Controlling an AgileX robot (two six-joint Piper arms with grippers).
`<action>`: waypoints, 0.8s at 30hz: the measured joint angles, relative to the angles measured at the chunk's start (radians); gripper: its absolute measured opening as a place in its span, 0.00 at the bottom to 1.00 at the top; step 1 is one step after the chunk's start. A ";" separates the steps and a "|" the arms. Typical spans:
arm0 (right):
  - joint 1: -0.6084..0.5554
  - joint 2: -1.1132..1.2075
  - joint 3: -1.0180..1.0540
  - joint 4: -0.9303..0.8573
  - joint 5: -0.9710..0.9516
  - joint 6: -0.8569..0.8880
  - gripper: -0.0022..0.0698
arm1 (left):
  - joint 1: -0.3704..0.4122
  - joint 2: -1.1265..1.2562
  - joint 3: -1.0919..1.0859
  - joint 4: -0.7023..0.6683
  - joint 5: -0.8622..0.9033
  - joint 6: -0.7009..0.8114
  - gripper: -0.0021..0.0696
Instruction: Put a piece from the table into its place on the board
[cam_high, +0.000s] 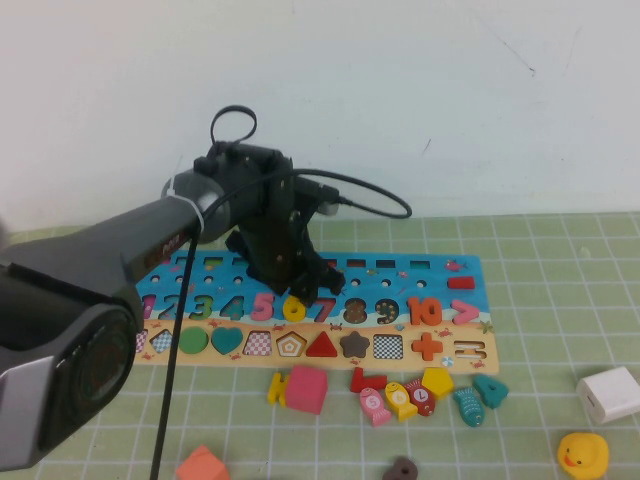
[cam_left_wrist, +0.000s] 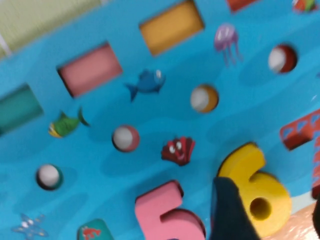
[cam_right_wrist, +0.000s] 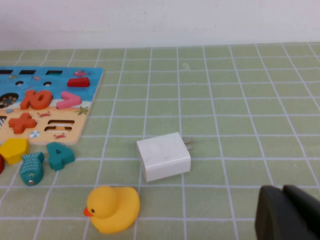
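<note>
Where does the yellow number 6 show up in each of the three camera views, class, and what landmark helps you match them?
High view: yellow 6 on the board, under the left gripper.
Left wrist view: 6 beside the pink 5.
Right wrist view: not visible; right gripper parked.
Shared landmark: blue board.

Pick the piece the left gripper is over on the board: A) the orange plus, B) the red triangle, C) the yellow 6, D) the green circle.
C. The left gripper sits over the board at the yellow 6, with a dark finger beside it in the left wrist view. The right gripper is off the board, near the white charger.
</note>
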 joint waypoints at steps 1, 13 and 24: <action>0.000 0.000 0.000 0.000 0.000 0.000 0.03 | 0.000 0.000 -0.012 0.000 0.005 0.000 0.46; 0.000 0.000 0.000 0.000 0.000 0.000 0.03 | 0.000 -0.022 -0.034 0.007 0.081 0.012 0.14; 0.000 0.000 0.000 0.000 0.000 0.000 0.03 | 0.000 -0.432 0.276 0.015 0.000 0.072 0.03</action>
